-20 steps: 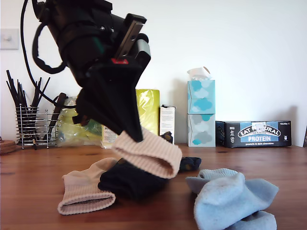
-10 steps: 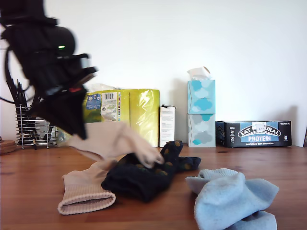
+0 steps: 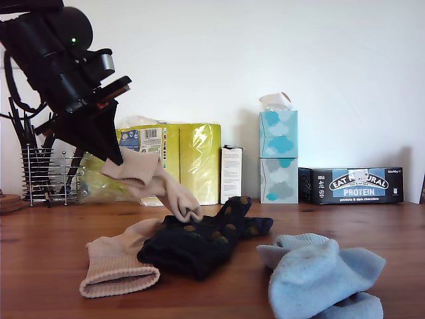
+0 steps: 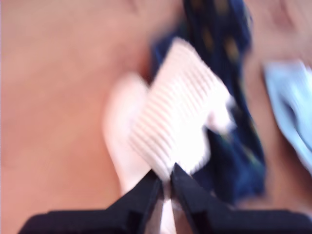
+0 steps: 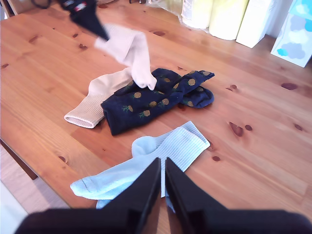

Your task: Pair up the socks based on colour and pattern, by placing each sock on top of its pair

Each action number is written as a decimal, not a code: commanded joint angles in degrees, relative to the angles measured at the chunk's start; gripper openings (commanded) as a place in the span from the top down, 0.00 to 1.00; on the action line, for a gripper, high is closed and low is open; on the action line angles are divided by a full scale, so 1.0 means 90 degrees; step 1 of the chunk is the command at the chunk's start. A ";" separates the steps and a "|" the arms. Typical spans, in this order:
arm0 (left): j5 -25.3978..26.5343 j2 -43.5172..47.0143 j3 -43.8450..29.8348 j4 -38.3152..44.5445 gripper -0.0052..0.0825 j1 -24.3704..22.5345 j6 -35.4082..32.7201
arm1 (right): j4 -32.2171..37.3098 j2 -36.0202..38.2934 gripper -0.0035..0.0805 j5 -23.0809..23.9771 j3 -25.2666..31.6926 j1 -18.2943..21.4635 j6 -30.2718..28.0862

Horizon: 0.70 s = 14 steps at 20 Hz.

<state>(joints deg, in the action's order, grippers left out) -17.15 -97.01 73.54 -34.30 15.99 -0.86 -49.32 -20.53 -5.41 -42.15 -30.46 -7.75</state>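
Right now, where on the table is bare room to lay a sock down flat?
Bare wood lies between the navy socks and the tissue box, and beyond the beige sock lying on the table, under my first gripper. The middle is crowded; the light blue socks fill the near side.

- The lifted soft beige sock with a ribbed cuff [image 3: 154, 181] is pale cream.
- The flat beige ribbed sock on the table [image 3: 118, 262] matches it.
- The dark navy fabric socks [image 5: 151, 99] carry small yellow-green pineapple-like spots.
- The light blue ribbed cotton socks [image 5: 146, 163] are plain.
- The wooden table [image 5: 44, 68] is warm orange-brown, knotted.
- The black gripper [image 3: 109, 156] is matte.
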 commanded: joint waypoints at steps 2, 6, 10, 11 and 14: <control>0.0267 0.0080 0.0384 -0.0270 0.97 -0.0311 0.0100 | 0.0022 -0.0022 0.97 -0.0022 0.0078 0.0010 0.0005; 0.0279 0.0080 0.0510 -0.1438 0.97 -0.0367 0.0092 | 0.0029 -0.0022 0.97 -0.0022 0.0078 0.0012 0.0002; 0.0243 0.0078 0.0510 -0.1970 0.92 -0.0223 0.0294 | 0.0032 -0.0022 0.97 -0.0027 0.0078 0.0012 -0.0002; 0.0187 0.0078 0.0510 -0.2084 0.79 -0.0158 0.0289 | 0.0034 -0.0022 0.97 -0.0027 0.0078 0.0012 -0.0010; 0.0175 0.0078 0.0510 -0.2033 0.23 0.0049 0.0257 | 0.0100 -0.0022 0.97 -0.0049 0.0078 0.0012 -0.0032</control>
<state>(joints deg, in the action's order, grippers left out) -15.35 -96.40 79.11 -52.88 16.21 1.43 -48.99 -20.53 -5.56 -42.15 -30.46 -7.77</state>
